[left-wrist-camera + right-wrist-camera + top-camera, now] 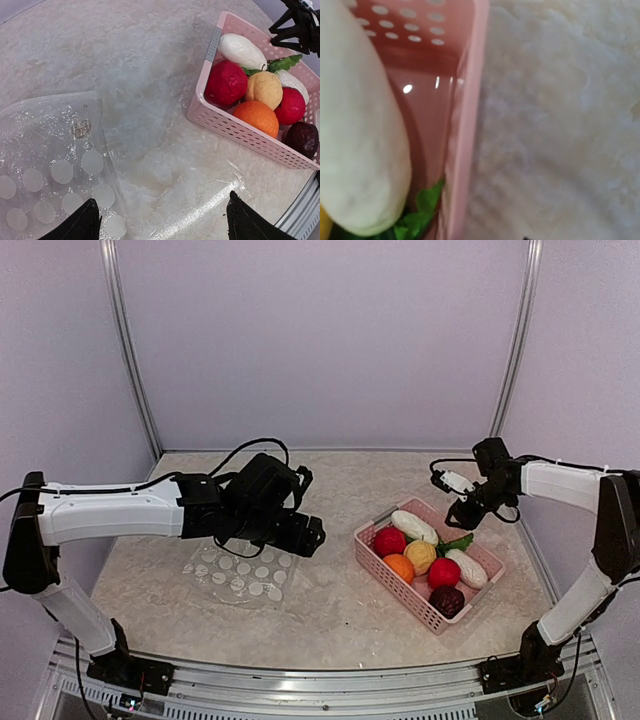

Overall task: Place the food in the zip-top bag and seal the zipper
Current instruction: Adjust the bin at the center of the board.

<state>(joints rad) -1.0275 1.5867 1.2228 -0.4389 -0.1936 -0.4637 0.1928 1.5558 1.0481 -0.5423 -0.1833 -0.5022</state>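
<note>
Top external view puts the task at its start: all the food (420, 555) sits in the pink basket (395, 585), just below the right gripper (468, 512), whose fingers are partly open. The left gripper (162, 222) hangs with fingers wide, the zip-top bag (45, 150) lying flat beneath one fingertip (the zipper is too faint to pick out). Next, I judge, the left must catch the bag's mouth edge while the right descends onto a piece.
</note>
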